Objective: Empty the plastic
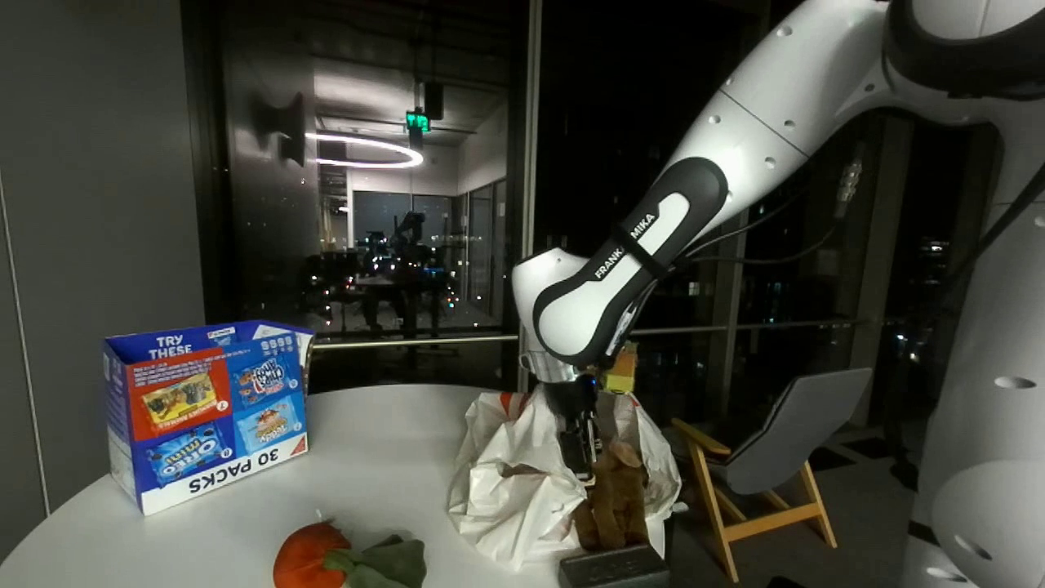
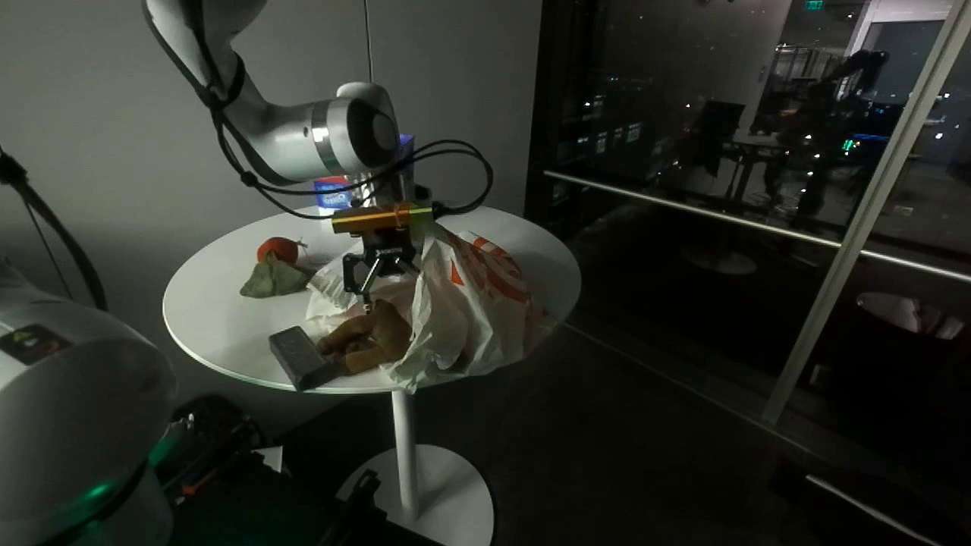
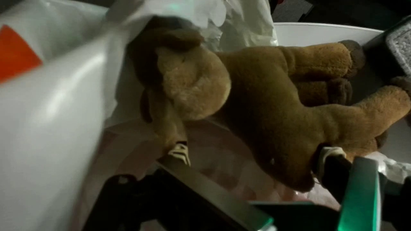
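Crumpled white plastic bag with orange-red print [image 1: 502, 506] slumps open on round white table [image 1: 375, 465]

Your bag sits right of lower centre in an exterior view, near the table's edge. In its mouth you have a soft brown plush animal with a paler muzzle [image 3: 266, 83]: across the wrist view's upper half, its head tucks under a white fold left of centre, and its legs stretch right, out past the plastic. Your black-and-silver two-fingered claw [image 3: 255, 156] reaches down to the toy with its jaws wide apart; their tips stand below the middle of the wrist view, beside the fur, and whether they touch it you cannot tell. Just beside the legs, at that view's upper right, lies a dark grey rectangular block [image 3: 396, 48]. Farther out, at the bottom edge of an exterior view, is a round orange-red fabric piece with grey-green leafy flaps [image 1: 326, 559]. Behind it, at left, stands a blue-purple carton printed with snack pictures [image 1: 220, 416]. Beyond the table, lower right, is a grey lounge chair on a wooden frame [image 1: 804, 416].
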Robot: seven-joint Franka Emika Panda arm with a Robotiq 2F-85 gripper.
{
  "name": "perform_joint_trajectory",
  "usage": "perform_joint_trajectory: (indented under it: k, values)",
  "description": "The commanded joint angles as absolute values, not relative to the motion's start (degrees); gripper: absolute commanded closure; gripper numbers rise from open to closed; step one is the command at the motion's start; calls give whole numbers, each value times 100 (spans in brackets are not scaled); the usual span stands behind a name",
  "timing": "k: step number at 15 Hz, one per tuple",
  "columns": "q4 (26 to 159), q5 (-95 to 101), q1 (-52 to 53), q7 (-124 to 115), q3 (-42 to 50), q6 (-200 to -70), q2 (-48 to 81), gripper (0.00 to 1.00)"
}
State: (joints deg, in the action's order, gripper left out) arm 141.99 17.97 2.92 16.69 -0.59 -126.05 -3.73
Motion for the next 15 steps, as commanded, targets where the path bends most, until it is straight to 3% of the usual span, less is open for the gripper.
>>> perform_joint_trajectory:
  k: [1, 3, 4, 5, 10, 12, 15]
  values:
    - [14122, 1571, 200, 1746, -52, -12265, -118, 0]
    - [14306, 1527, 161, 1713, -48, -12292, -41, 0]
    - [14367, 1515, 139, 1736, -40, -12328, -1, 7]
    - [14451, 1475, 121, 1725, -34, -12428, 42, 26]
    - [14872, 1413, 59, 1667, -27, -12766, 39, 64]
    - [15063, 1569, 64, 1540, -43, -13030, -109, 69]
    - [14776, 1867, 221, 1612, -207, -13397, -241, 86]
